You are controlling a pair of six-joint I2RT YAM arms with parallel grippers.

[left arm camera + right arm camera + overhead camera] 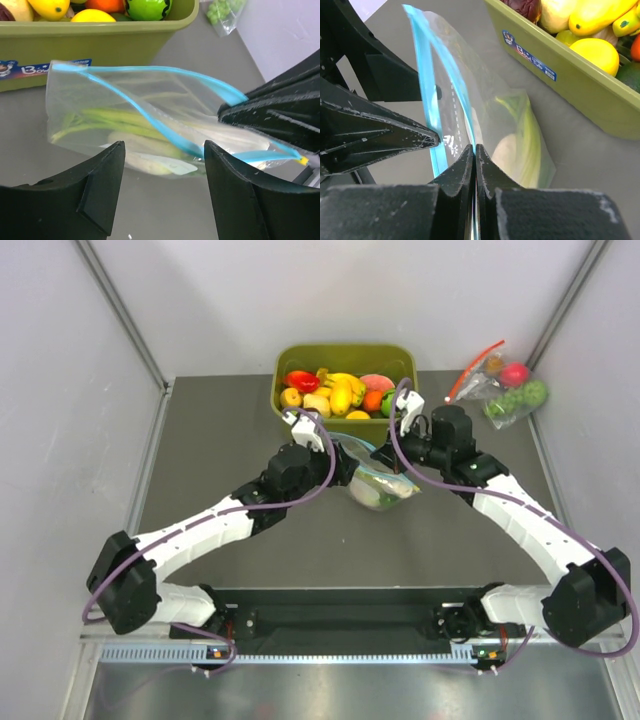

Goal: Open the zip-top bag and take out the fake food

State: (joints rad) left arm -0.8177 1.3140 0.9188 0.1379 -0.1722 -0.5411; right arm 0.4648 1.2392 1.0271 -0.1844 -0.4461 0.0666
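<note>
Now, R end effector (pixel 474 151) pinching zip-top bag (pixel 490 107), L end effector (pixel 164 152) spread

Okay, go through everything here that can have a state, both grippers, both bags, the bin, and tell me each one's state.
zip-top bag: mouth partly open, blue strips parted.
fake food: inside the zip-top bag, not yet removed.
left gripper: open, facing the bag.
right gripper: shut on the bag's zip edge.
green bin: filled with toy fruits.
red-zip bag: holds fruit; zipped or not, cannot tell.
</note>
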